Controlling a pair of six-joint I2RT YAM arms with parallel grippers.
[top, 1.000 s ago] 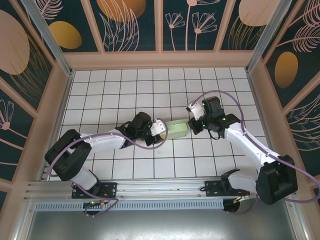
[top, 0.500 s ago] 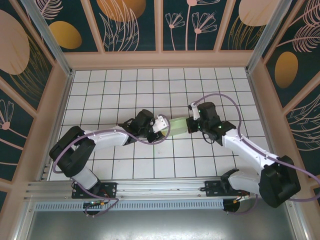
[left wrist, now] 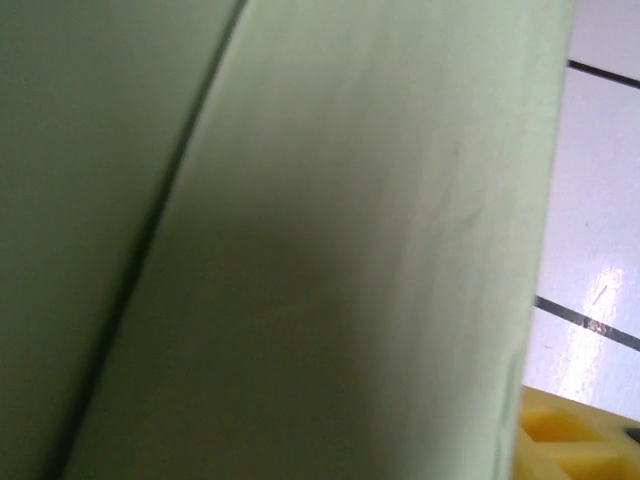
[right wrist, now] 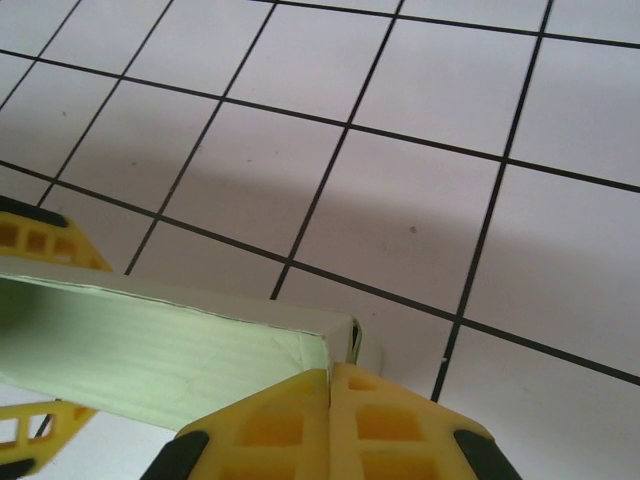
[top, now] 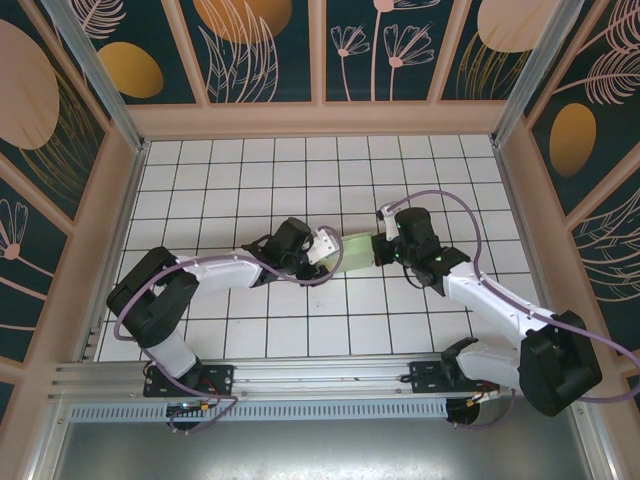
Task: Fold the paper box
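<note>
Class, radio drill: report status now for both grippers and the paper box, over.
Left gripper at paper box left end, grip unclear. Right gripper shut at its right end. Nothing seen in the way.

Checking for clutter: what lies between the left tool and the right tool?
The pale mint-green card paper box, spanning from left tool to right tool, in the top view.
</note>
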